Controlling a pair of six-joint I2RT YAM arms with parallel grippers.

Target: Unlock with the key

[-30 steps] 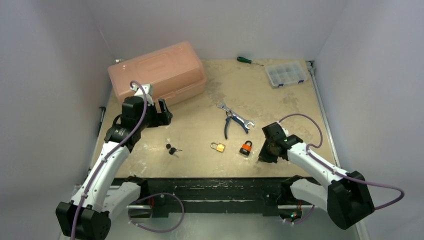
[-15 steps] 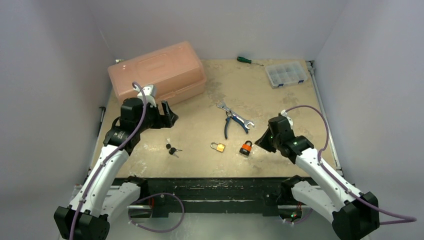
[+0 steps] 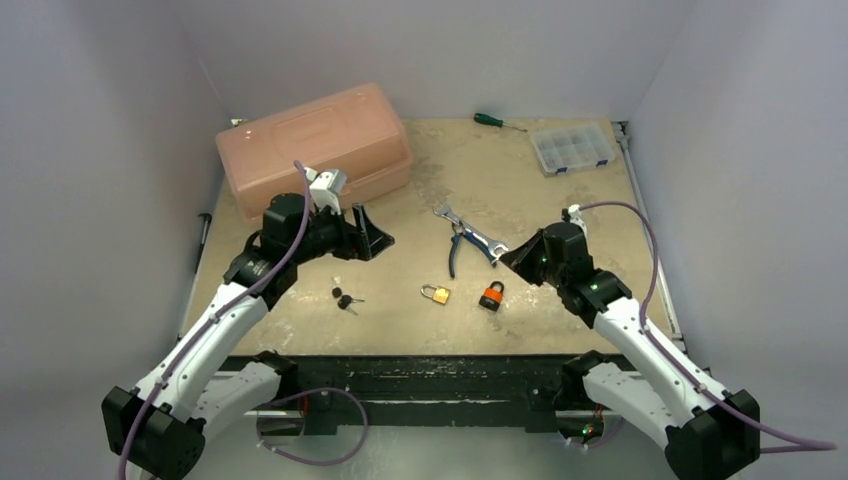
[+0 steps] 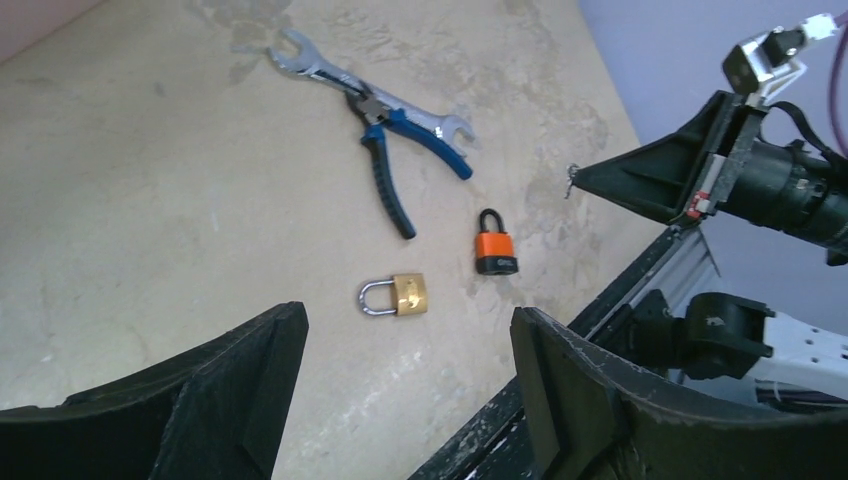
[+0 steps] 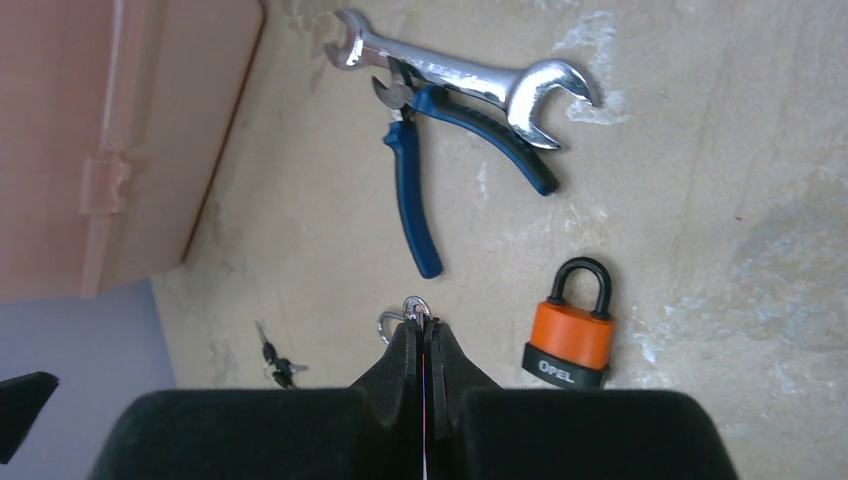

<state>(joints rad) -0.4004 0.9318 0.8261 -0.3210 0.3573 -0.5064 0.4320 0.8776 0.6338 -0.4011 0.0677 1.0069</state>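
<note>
A brass padlock [image 3: 436, 294] [image 4: 395, 296] and an orange padlock [image 3: 491, 295] [image 4: 495, 245] [image 5: 572, 335] lie near the table's front edge. A bunch of black-headed keys [image 3: 345, 298] [image 5: 278, 365] lies to their left. My right gripper [image 3: 503, 256] [image 5: 425, 330] is shut on a key; only its small silver ring [image 5: 415, 305] pokes past the tips. It hovers just above and right of the orange padlock. My left gripper [image 3: 375, 240] [image 4: 408, 340] hangs open and empty over the table, left of the padlocks. The right fingers hide most of the brass padlock in the right wrist view.
Blue-handled pliers [image 3: 458, 250] and a silver wrench [image 3: 470, 235] lie just behind the padlocks. A pink toolbox [image 3: 315, 145] stands at the back left. A green screwdriver [image 3: 495, 121] and a clear compartment box [image 3: 571, 148] sit at the back right.
My left arm has swung right toward the table's middle, still open. My right arm has lifted and moved back and left, its shut tips now pointing at the pliers.
</note>
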